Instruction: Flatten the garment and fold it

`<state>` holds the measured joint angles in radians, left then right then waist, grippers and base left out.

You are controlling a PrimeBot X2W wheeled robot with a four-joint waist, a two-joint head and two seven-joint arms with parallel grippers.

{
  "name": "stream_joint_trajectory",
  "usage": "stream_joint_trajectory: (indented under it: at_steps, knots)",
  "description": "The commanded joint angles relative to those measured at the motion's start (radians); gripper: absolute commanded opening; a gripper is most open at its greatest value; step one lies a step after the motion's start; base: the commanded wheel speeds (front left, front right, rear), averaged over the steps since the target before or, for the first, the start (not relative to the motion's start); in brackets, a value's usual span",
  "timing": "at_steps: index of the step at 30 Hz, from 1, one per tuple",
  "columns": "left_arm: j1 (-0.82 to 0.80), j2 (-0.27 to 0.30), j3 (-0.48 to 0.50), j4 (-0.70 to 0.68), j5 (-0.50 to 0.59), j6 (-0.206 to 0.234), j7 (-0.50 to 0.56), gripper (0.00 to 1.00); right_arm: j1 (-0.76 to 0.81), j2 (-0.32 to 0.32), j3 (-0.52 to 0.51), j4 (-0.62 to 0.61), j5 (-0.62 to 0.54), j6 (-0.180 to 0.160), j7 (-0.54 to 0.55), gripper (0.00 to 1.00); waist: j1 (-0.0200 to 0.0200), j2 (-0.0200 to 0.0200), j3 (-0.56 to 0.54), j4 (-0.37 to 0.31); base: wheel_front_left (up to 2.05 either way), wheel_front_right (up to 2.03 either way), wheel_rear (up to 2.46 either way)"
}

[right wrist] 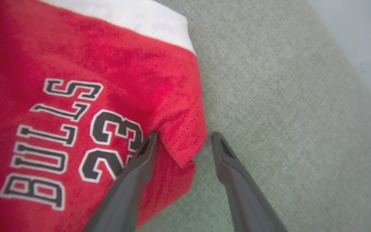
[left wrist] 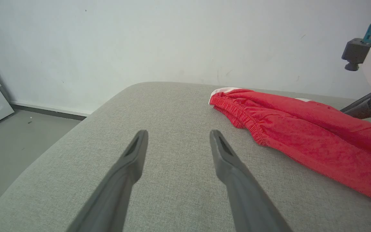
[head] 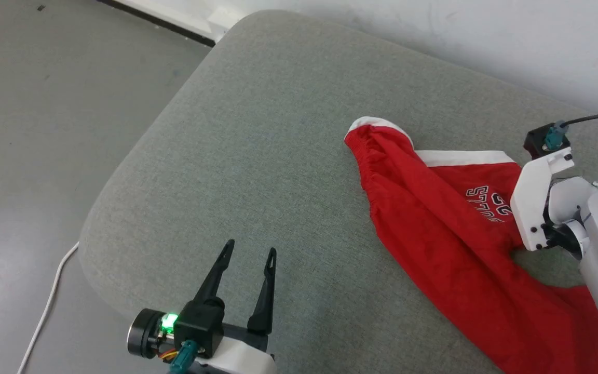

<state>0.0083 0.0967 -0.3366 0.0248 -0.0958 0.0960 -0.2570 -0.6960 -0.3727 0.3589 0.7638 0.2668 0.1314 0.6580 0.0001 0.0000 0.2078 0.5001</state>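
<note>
As seen from the head, shows the garment (head: 434,228) lying on the cushion (head: 257,130) at 3 o'clock, long axis 11 to 5, nearest the right gripper (right wrist: 184,133), spread open astride its hem corner; leaves the left gripper (head: 252,246), spread and empty, well apart at 7 o'clock.

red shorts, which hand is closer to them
Right. The right hand sits open at the hem corner of the red shorts, fingers either side of the fabric edge. The left hand is open over bare cushion, apart from the waistband.
</note>
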Motion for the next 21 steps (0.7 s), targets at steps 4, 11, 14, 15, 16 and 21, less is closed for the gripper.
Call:
stream_joint_trajectory:
  at_steps: [4,11,14,15,16,21]
  knots:
    - [-0.001,-0.005,0.017,0.013,0.012,-0.013,-0.005,1.0,0.014,0.003,0.036,0.05,0.029,-0.001,-0.061,0.0,-0.0001,0.0,-0.01,-0.016,0.0,0.0,0.0]
    - [0.015,-0.001,0.033,0.023,0.021,-0.033,-0.005,1.0,-0.014,-0.071,-0.009,0.053,0.039,-0.001,-0.213,0.0,-0.0001,0.0,-0.062,-0.091,0.0,0.0,0.0]
    - [0.02,-0.001,0.038,0.023,0.024,-0.039,-0.005,1.0,-0.024,-0.132,-0.037,0.041,0.034,-0.001,-0.251,0.0,-0.0001,0.0,-0.073,-0.124,0.0,0.0,0.0]
    - [0.022,-0.001,0.039,0.023,0.025,-0.04,-0.005,1.0,-0.026,-0.151,-0.048,0.037,0.029,-0.001,-0.257,0.0,-0.0001,0.0,-0.074,-0.135,0.0,0.0,0.0]
    - [0.022,-0.001,0.039,0.023,0.025,-0.04,-0.005,1.0,-0.026,-0.151,-0.048,0.037,0.029,-0.001,-0.257,0.0,-0.0001,0.0,-0.074,-0.135,0.0,0.0,0.0]
    - [0.017,-0.003,0.042,0.021,0.029,-0.052,-0.005,1.0,-0.04,-0.234,-0.139,0.044,-0.022,-0.001,-0.277,0.0,-0.0001,0.0,-0.057,-0.176,0.0,0.0,0.0]
